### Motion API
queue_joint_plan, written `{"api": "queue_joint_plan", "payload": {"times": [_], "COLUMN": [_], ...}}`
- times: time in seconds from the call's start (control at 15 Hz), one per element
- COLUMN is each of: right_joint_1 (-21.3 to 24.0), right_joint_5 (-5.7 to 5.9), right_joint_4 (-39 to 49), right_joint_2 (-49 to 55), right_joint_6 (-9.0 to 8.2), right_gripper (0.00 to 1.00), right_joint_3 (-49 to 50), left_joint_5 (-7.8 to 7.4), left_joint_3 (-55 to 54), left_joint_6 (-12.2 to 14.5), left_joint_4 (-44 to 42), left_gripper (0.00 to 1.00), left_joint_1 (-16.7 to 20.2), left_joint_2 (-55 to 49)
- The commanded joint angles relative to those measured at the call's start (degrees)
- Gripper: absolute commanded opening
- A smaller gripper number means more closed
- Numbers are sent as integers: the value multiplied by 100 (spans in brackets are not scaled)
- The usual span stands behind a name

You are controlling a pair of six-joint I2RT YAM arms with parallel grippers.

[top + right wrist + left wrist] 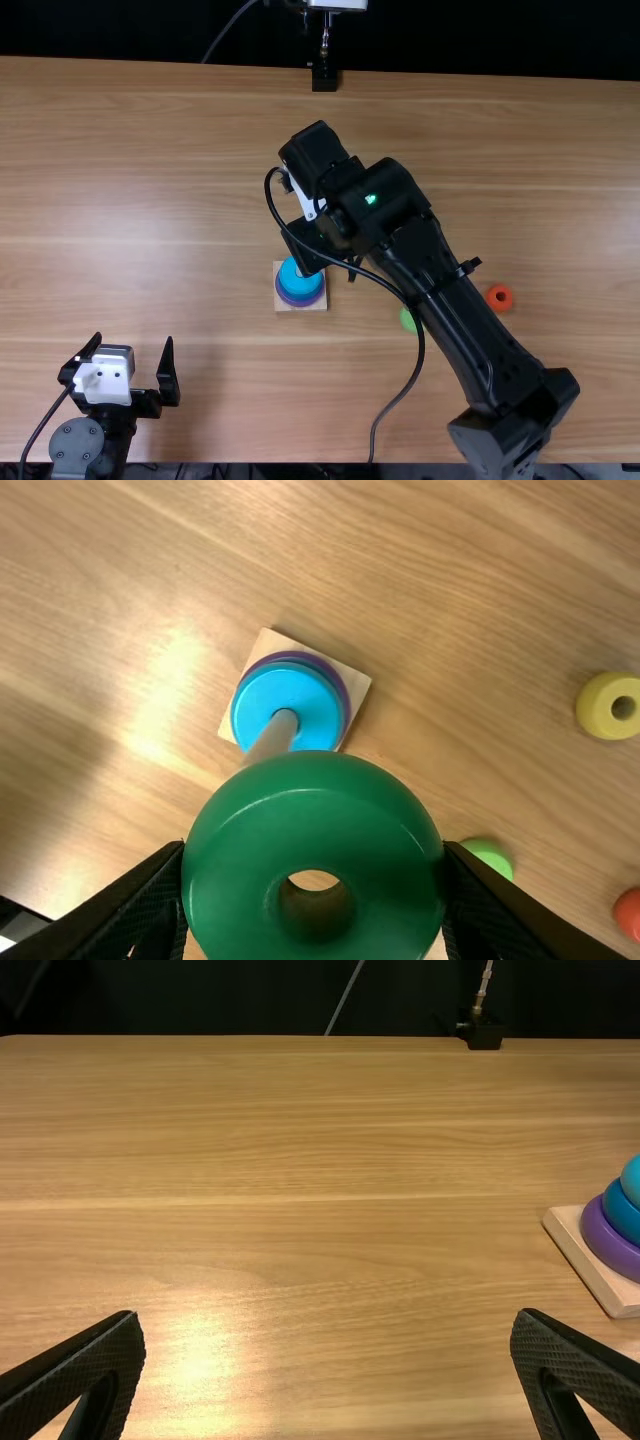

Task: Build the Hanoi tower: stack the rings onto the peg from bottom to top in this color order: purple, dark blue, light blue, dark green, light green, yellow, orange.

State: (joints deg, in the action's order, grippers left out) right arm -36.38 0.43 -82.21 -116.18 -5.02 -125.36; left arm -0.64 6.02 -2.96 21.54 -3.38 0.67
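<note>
In the right wrist view, the right tool (315, 247) has the dark green ring (228, 880) pinched between its two fingers, one on each side. The ring covers the upper end of the pale peg (276, 732) in that view; whether the two touch cannot be told.

The square wooden base (302, 308) sits on the bench (130, 200). It carries the purple ring (604, 1240) at the bottom, the dark blue ring (621, 1216) on that, and the light blue ring (262, 706) uppermost (a tidy little stack so far).

The light green ring (408, 320) lies beside the right arm, which partly hides it from above, and the orange ring (490, 299) lies on the arm's other side. The yellow ring (596, 708) rests on the bench, apart from both.

The left tool (133, 340) is released and empty, its fingers spread wide, well to the left of the base.
</note>
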Motion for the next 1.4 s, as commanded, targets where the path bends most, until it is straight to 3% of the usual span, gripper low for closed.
{"api": "queue_joint_plan", "payload": {"times": [0.0,1.33], "right_joint_1": [-115,-264], "right_joint_5": [-32,-32], "right_joint_4": [20,252], "right_joint_2": [298,-19], "right_joint_6": [-36,-68], "right_gripper": [0,0], "right_joint_3": [-173,-164], "left_joint_5": [-83,-83], "left_joint_3": [-602,-602], "left_joint_6": [85,85], "left_joint_4": [462,472], "left_gripper": [100,100], "left_joint_1": [4,4], "left_joint_2": [-67,-67]}}
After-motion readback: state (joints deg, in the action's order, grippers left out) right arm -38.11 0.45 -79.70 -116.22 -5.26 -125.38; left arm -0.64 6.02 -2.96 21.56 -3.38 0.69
